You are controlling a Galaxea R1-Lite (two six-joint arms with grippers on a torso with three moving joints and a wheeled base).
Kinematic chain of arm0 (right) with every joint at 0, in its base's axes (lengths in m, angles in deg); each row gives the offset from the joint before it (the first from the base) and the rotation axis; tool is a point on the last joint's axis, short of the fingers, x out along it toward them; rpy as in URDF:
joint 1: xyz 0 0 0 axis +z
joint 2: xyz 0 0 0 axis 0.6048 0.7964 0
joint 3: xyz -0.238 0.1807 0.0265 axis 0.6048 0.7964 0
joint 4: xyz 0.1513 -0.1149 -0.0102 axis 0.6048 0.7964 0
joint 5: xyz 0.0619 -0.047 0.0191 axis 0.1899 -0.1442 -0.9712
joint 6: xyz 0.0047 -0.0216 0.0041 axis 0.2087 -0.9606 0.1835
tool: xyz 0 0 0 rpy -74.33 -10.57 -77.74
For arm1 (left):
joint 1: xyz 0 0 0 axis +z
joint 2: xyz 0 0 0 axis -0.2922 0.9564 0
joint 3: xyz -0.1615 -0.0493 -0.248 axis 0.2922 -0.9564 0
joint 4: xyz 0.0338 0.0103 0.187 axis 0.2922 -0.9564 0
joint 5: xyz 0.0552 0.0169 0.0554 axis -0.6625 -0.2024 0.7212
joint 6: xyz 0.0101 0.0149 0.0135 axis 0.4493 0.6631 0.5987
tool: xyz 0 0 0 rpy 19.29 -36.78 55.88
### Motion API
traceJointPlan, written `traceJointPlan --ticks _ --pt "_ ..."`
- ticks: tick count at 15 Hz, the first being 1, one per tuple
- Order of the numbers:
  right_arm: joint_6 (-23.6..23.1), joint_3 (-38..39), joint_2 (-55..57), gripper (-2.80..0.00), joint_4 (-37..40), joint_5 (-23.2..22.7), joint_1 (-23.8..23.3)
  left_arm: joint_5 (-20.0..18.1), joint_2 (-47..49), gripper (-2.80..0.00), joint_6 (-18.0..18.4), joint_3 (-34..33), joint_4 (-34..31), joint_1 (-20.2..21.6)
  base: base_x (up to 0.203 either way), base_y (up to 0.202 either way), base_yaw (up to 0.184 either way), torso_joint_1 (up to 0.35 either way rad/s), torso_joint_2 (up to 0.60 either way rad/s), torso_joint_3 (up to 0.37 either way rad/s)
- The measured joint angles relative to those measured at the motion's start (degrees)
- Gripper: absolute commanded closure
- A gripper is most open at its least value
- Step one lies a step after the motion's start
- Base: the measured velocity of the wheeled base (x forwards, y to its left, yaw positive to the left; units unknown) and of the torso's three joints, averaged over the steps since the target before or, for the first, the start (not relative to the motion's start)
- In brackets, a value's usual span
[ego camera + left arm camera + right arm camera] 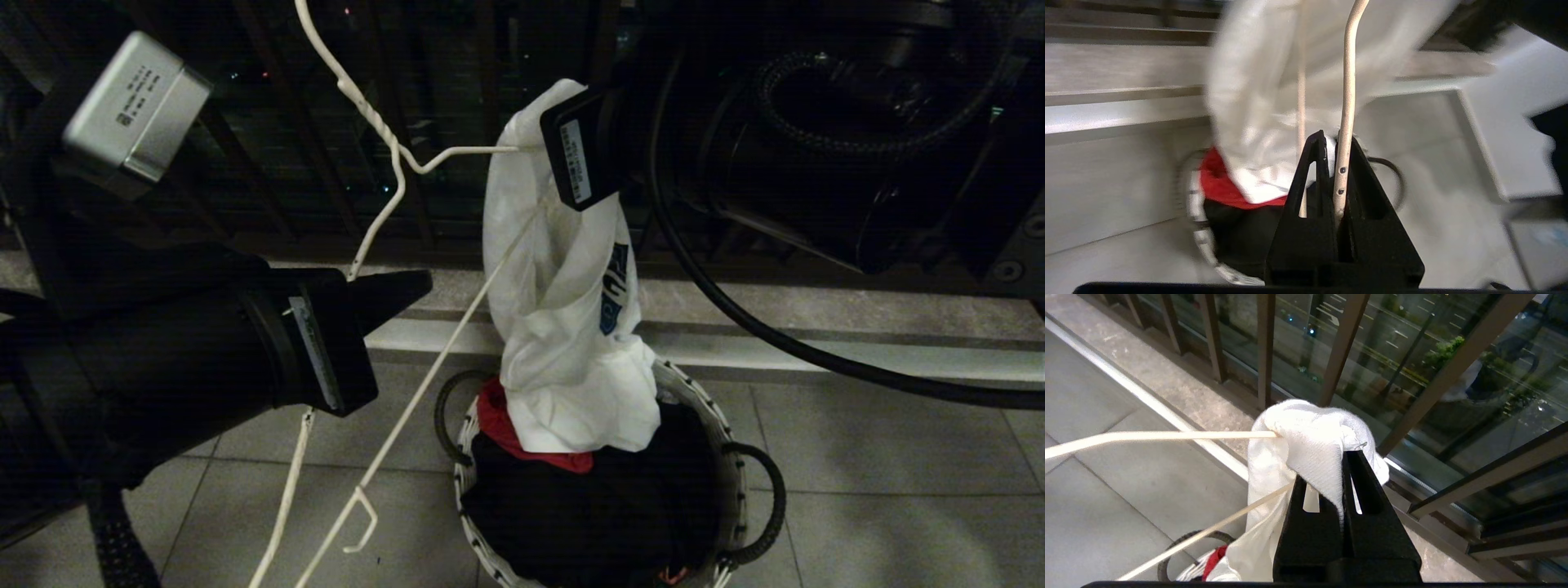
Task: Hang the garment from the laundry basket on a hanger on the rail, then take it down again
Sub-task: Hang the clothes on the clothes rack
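Note:
My right gripper is shut on the top of the garment, a white T-shirt with a blue print. The T-shirt hangs down with its lower end resting in the laundry basket. In the right wrist view the cloth is bunched over the jaws of the right gripper. My left gripper is shut on the wire of the white hanger. The hanger is tilted, and one shoulder end reaches into the T-shirt. The rail is out of view.
A red cloth and dark clothes lie in the basket under the T-shirt. Dark balcony railing bars and a raised stone curb run behind it. My right arm's black cable sags across the tiled floor.

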Motion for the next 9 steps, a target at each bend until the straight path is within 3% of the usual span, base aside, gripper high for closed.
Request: traceJointPlan --ticks 3,9 --pt "-0.1 -0.4 0.0 0.00 0.1 0.1 0.0 -6.1 -0.9 0.00 -0.1 -1.1 -0.2 0.0 0.000 0.000 0.000 0.000 0.00 0.000" --pt "0.0 -0.4 0.3 0.00 0.1 0.4 1.9 -6.1 0.7 0.00 -2.7 -1.9 0.8 0.0 0.000 0.000 0.000 0.000 0.00 0.000"
